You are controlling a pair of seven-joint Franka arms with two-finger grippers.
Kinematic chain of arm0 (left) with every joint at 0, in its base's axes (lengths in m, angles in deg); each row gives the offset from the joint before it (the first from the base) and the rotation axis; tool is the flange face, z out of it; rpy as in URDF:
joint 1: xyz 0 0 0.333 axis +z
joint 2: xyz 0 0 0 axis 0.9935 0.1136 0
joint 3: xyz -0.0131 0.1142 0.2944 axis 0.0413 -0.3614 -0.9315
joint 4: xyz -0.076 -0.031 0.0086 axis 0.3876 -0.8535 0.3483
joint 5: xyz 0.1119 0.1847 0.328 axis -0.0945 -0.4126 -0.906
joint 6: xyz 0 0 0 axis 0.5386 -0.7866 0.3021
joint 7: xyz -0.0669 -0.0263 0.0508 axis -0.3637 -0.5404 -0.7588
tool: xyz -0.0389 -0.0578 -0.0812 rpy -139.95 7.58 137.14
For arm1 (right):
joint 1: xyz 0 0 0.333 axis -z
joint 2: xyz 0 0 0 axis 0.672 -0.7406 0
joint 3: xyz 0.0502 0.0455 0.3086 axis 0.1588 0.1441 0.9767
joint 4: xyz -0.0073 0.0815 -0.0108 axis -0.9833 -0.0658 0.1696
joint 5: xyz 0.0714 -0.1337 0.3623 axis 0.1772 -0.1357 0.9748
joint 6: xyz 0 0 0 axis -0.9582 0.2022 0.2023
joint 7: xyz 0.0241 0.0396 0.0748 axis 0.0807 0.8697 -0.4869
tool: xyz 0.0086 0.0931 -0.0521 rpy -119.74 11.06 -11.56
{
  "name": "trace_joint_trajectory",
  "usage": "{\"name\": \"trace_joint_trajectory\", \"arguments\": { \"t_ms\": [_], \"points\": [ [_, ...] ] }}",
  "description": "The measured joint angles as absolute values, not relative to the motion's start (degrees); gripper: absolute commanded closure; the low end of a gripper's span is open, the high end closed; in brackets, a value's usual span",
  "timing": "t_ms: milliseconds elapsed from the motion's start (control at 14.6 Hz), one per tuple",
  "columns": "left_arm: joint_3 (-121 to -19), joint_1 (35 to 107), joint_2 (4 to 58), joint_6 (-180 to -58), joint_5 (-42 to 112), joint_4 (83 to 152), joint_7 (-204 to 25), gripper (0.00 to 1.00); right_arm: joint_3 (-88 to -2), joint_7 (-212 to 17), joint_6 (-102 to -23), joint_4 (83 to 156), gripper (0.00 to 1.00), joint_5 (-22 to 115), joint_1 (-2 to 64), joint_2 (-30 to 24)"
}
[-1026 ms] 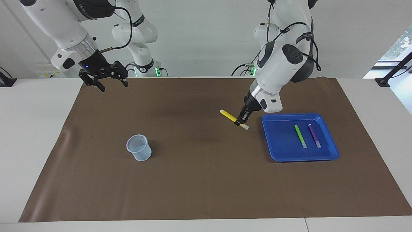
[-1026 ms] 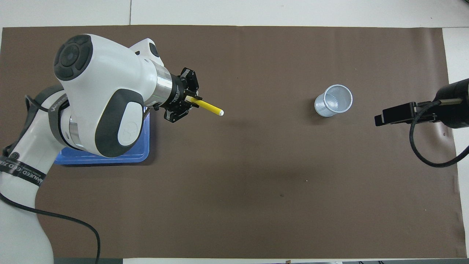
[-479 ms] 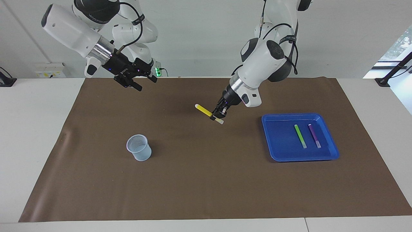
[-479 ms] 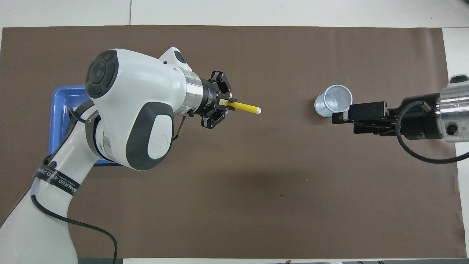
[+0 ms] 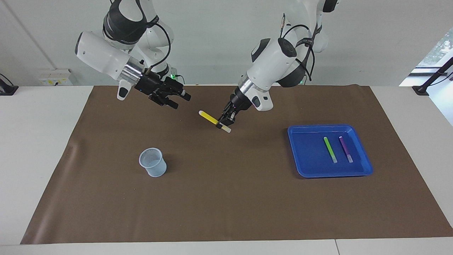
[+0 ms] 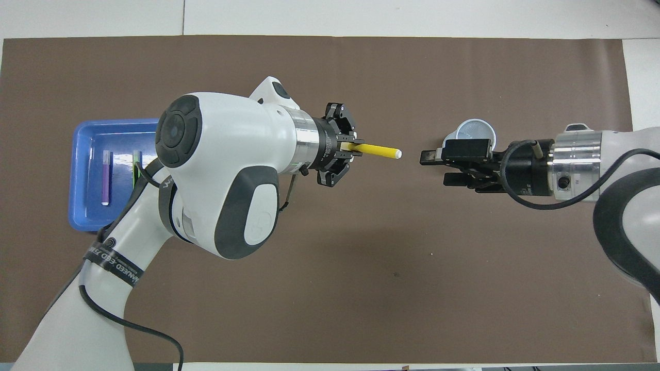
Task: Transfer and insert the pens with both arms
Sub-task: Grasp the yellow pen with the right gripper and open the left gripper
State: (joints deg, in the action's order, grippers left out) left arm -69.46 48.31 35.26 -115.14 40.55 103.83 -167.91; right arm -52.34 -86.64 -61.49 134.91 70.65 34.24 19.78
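My left gripper (image 5: 223, 124) (image 6: 356, 149) is shut on the yellow pen (image 5: 210, 119) (image 6: 376, 150) near its pale end and holds it in the air over the middle of the mat. The pen's free tip points toward the right arm. My right gripper (image 5: 181, 100) (image 6: 432, 167) is open, raised, and faces that tip with a small gap between them. The green pen (image 5: 330, 149) (image 6: 136, 167) and the purple pen (image 5: 345, 149) (image 6: 106, 170) lie side by side in the blue tray (image 5: 308, 166) (image 6: 82, 206). In the overhead view the left arm partly covers the green one.
A pale mesh cup (image 5: 153, 162) (image 6: 474, 135) stands upright on the brown mat toward the right arm's end; from overhead the right gripper partly covers it. The tray sits toward the left arm's end. White table borders the mat.
The left arm has carried the yellow pen from beside the tray toward the middle of the mat. The right arm has swung in from its end, its open gripper now near the pen's tip.
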Motion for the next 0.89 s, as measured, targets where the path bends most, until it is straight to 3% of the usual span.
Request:
{"name": "trace_joint_trajectory", "arguments": {
  "t_ms": [342,547,752,889],
  "points": [
    [-69.49,46.14,35.4,-117.36,40.58,103.82,-169.31,1.0,-52.3,-83.26,-66.27,134.92,0.24,70.71,30.89,18.94],
    [-69.48,45.99,35.5,-117.36,40.58,103.82,-169.31,1.0,-52.62,-83.22,-66.28,134.92,0.27,70.71,30.92,18.86],
    [-69.48,45.9,35.61,-117.36,40.58,103.82,-169.31,1.0,-52.66,-83.22,-66.28,134.91,0.49,70.71,30.93,18.85],
    [-69.48,45.84,35.67,-117.36,40.58,103.82,-169.31,1.0,-52.66,-83.22,-66.28,134.86,0.53,70.71,30.93,18.85]
  ]
}}
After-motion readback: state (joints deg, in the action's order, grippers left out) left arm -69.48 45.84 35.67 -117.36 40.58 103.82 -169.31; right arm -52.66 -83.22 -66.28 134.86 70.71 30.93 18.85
